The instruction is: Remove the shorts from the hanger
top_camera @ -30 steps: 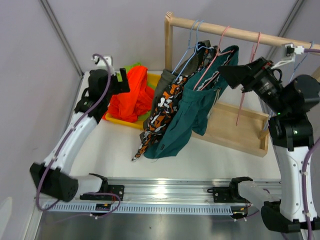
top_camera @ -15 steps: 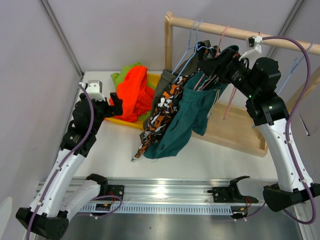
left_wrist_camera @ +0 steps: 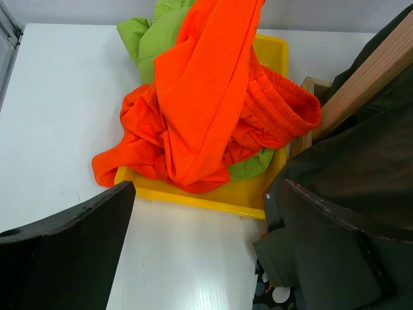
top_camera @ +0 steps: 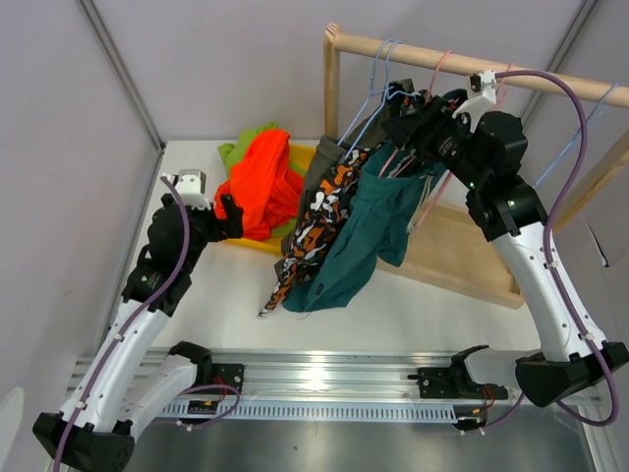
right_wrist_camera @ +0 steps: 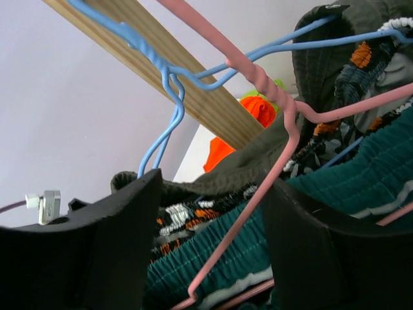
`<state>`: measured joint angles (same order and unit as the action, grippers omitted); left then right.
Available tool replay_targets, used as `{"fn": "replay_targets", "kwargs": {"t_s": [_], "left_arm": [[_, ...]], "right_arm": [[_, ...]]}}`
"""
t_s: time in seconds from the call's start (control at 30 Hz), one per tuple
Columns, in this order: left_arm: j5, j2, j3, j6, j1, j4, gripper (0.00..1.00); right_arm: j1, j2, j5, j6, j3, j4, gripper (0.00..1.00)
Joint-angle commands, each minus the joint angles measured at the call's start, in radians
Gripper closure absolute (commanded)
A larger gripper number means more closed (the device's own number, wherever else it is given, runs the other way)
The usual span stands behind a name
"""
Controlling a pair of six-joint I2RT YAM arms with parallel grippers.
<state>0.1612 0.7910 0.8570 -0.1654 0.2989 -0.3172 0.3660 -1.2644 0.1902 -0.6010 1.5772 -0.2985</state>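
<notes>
- Two fingers [right_wrist_camera: 84, 258] of the right gripper [right_wrist_camera: 206, 252] stand apart, one either side of the pink hanger [right_wrist_camera: 284, 135] wire just below its twisted neck. No pinch on wire or cloth is visible.
- Between and behind those fingers lie the waistbands of the dark teal shorts [right_wrist_camera: 361, 168] and the camouflage shorts [right_wrist_camera: 174, 216]. A blue hanger [right_wrist_camera: 169, 97] hooks over the wooden rail [right_wrist_camera: 161, 58] just above.
- The left gripper [left_wrist_camera: 200, 239] is spread wide and holds nothing. It hovers over the table [left_wrist_camera: 51, 97] toward the far-left corner, just short of the yellow tray [left_wrist_camera: 213, 197].
- Done, as judged: the orange-red shorts [left_wrist_camera: 206, 97] and the lime green shorts [left_wrist_camera: 155, 32] lie heaped in the tray, orange on top.
- Left to do: the teal, camouflage and olive-grey shorts [top_camera: 316, 172] hang from the rail over the far edge of the table, their lower ends reaching down toward its middle. That puts the task roughly two fifths complete.
- Only the right wrist view shows which wire sits between the fingers; in the top view the wrist body hides this.
- Only the top view shows all five pairs and both arms at once.
- Only the left wrist view shows the tray contents close up, lying loose with no hanger among them.
</notes>
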Motion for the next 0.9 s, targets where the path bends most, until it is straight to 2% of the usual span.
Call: {"fn": "replay_targets", "kwargs": {"t_s": [0.0, 0.03, 0.07, 0.13, 0.17, 0.2, 0.23, 0.27, 0.37, 0.47, 0.57, 0.6, 0.7, 0.87], "left_arm": [[-0.022, -0.022, -0.01, 0.009, 0.006, 0.041, 0.01], [-0.023, -0.024, -0.01, 0.009, 0.006, 0.04, 0.01], [-0.023, -0.022, -0.007, 0.009, 0.006, 0.04, 0.01], [-0.022, -0.021, -0.012, 0.012, 0.006, 0.038, 0.01], [-0.019, -0.024, -0.012, 0.017, 0.006, 0.036, 0.01], [-0.019, -0.024, -0.01, 0.017, 0.006, 0.036, 0.01], [-0.023, -0.026, -0.012, 0.02, 0.006, 0.038, 0.01], [-0.031, -0.029, -0.012, 0.021, 0.006, 0.04, 0.01], [-0.089, -0.039, 0.002, 0.024, 0.017, 0.047, 0.0], [-0.089, -0.056, 0.068, 0.044, 0.101, 0.032, 0.01], [-0.143, -0.055, 0.19, 0.061, 0.232, 0.017, 0.01], [-0.153, -0.047, 0.244, 0.06, 0.314, 0.024, 0.01], [-0.206, -0.004, 0.296, 0.05, 0.473, 0.055, 0.01], [-0.281, 0.094, 0.32, 0.033, 0.62, 0.161, 0.01]], "right_arm": [[0.01, -0.007, -0.028, 0.009, 0.004, 0.07, 0.37], [0.011, -0.007, -0.026, 0.009, 0.003, 0.071, 0.41], [0.01, -0.009, -0.026, 0.007, 0.001, 0.078, 0.52], [0.013, -0.01, -0.028, 0.006, -0.002, 0.076, 0.62], [0.013, -0.007, -0.028, 0.004, -0.005, 0.079, 0.74], [0.013, -0.007, -0.026, 0.006, -0.006, 0.078, 0.78], [0.013, -0.001, -0.028, 0.006, -0.008, 0.078, 0.95], [0.013, 0.002, -0.031, 0.007, -0.011, 0.075, 1.0], [0.011, 0.031, -0.04, 0.01, -0.019, 0.073, 1.0], [0.011, 0.074, -0.055, 0.017, -0.003, 0.056, 1.0], [0.011, 0.112, -0.069, 0.001, 0.035, 0.039, 1.0], [0.011, 0.12, -0.07, -0.006, 0.044, 0.038, 1.0], [0.013, 0.14, -0.058, -0.045, 0.075, 0.041, 1.0], [0.016, 0.161, -0.035, -0.089, 0.107, 0.044, 1.0]]}}
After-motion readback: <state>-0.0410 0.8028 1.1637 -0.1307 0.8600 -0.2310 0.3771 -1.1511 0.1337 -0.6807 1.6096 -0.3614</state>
